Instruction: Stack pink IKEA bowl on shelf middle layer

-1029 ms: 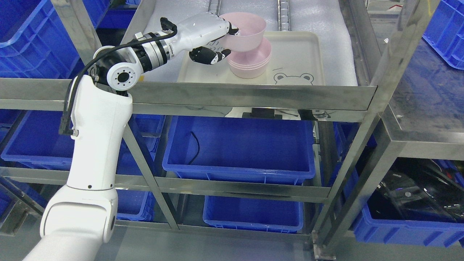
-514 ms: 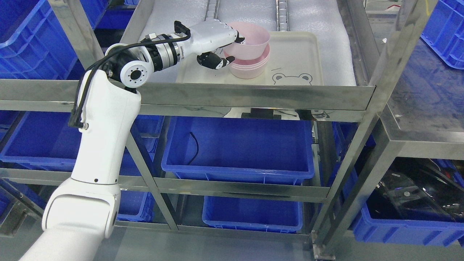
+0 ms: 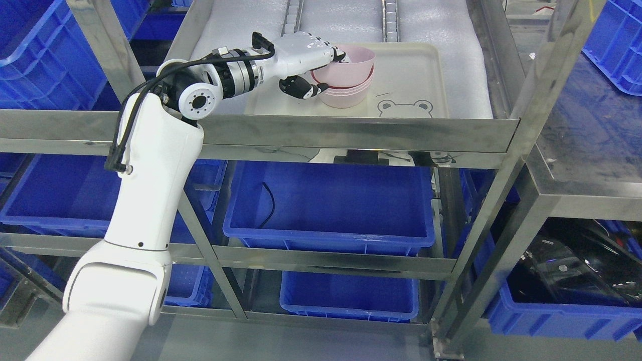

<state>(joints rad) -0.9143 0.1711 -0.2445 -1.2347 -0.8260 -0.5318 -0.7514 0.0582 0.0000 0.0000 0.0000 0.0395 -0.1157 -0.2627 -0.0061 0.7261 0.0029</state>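
My left hand [image 3: 321,70] reaches over the shelf rail and is shut on the left rim of a pink bowl [image 3: 356,67]. Its fingers go over the rim and the black-tipped thumb [image 3: 307,89] lies under it. The held bowl sits nested in a stack of pink bowls [image 3: 346,95], almost level with them. The stack stands on a cream tray [image 3: 416,75] with a bear drawing, on the steel shelf. My right arm does not show.
A steel front rail [image 3: 351,133] crosses below the tray. White foam padding [image 3: 466,65] lines the shelf around it. Blue bins [image 3: 328,205] fill the lower layers and both sides. A steel post [image 3: 546,95] slants down at the right.
My left hand has moved right and down with the pink bowl, lowering it from above the stack into it. The bowl now sits nested and nearly level.
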